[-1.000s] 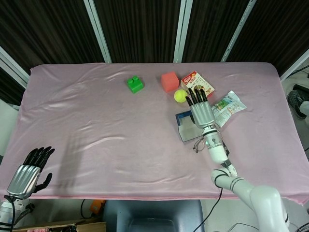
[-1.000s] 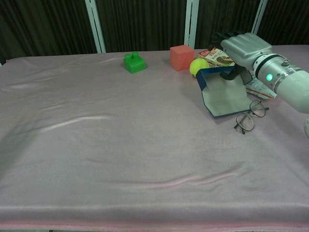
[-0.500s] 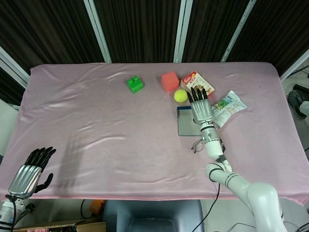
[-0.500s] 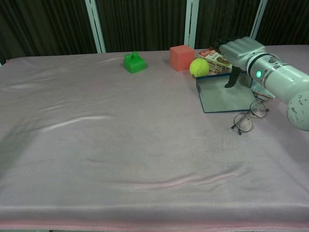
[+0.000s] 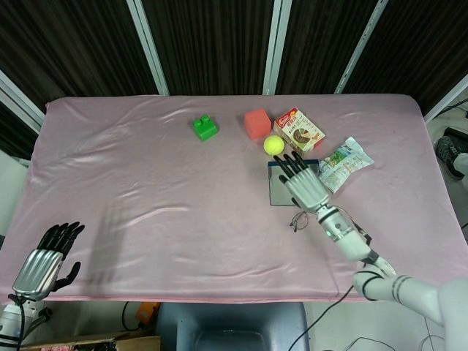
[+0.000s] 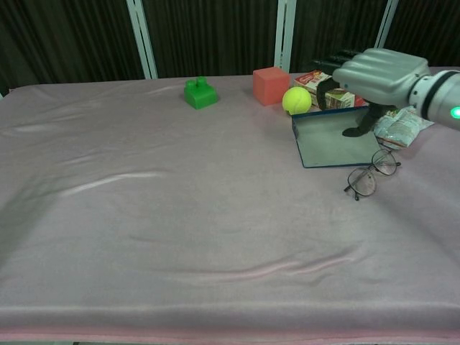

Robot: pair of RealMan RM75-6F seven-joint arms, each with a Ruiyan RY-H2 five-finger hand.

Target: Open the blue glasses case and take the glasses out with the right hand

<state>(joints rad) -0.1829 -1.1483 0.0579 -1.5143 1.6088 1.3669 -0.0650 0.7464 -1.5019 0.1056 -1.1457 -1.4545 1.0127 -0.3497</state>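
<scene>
The blue glasses case (image 5: 279,191) (image 6: 332,144) lies flat on the pink cloth, a grey face with a blue rim turned up. The glasses (image 5: 300,218) (image 6: 371,175) lie on the cloth just in front of the case, outside it, touched by nothing. My right hand (image 5: 303,184) (image 6: 377,72) hovers over the case's right side, palm down with its fingers stretched out, and holds nothing. My left hand (image 5: 44,263) hovers at the table's near left corner, far from everything, its fingers apart and empty; the chest view does not show it.
A yellow tennis ball (image 5: 273,145) (image 6: 297,100) sits right behind the case. Behind it are a red cube (image 5: 257,123) (image 6: 271,85) and a snack box (image 5: 298,129) (image 6: 323,83). A snack packet (image 5: 344,163) (image 6: 399,126) lies right of the case, and a green block (image 5: 205,128) (image 6: 199,93) sits further left.
The case, propped up on edge a second ago, now lies flat. My right hand has lifted off it and drawn back toward the near right. The left hand has stayed put.
</scene>
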